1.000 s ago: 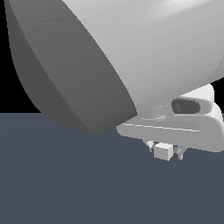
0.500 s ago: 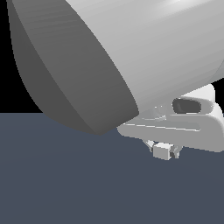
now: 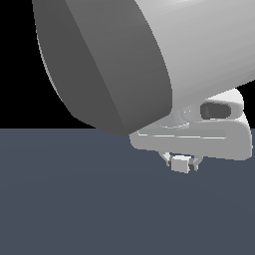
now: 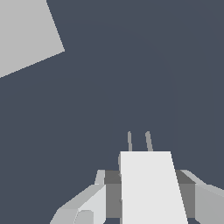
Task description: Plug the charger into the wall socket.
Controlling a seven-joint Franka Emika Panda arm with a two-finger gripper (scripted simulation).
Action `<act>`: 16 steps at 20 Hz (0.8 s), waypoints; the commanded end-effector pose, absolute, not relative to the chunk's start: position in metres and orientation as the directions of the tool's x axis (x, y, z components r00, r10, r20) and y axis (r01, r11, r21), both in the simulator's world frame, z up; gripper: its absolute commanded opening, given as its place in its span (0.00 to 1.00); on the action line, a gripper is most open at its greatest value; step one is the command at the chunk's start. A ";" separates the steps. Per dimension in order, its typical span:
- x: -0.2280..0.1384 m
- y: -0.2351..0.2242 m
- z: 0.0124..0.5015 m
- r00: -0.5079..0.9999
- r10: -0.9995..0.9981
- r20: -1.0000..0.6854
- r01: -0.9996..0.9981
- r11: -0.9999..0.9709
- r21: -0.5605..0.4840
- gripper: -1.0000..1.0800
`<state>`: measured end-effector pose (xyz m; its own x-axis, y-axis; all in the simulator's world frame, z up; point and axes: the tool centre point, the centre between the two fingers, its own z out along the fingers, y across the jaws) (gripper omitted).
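Plainly, the small off-white cuboid charger [image 4: 151, 186] sits clamped between the two pale grey fingers [image 4: 89, 203] of the gripper [image 4: 148, 197], the jaws closed against its two sides with no gap showing in the wrist view. Two thin grey prongs [image 4: 139, 141] stick out side by side from the charger's far end, out over the flat dark slate-blue floor [image 4: 131, 78]. In that same view the flat off-white square panel of the wall socket [image 4: 24, 30] lies well apart from the charger, off to one side of the line the prongs follow, cut off by the picture's edge; its dots cannot be made out.

From the exterior view, the charger [image 3: 180, 164] appears as a tiny pale block gripped under the white gripper [image 3: 181, 164], held clear above the dark floor [image 3: 74, 199]. Above the charger the big rounded grey-and-white link of the robot arm [image 3: 149, 55] fills most of the picture, close to the camera. No socket panel shows in this view
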<state>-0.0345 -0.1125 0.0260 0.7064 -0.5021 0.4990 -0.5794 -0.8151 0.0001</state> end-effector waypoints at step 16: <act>-0.003 -0.096 0.075 0.845 -0.170 0.508 -0.200 -0.980 0.005 0.00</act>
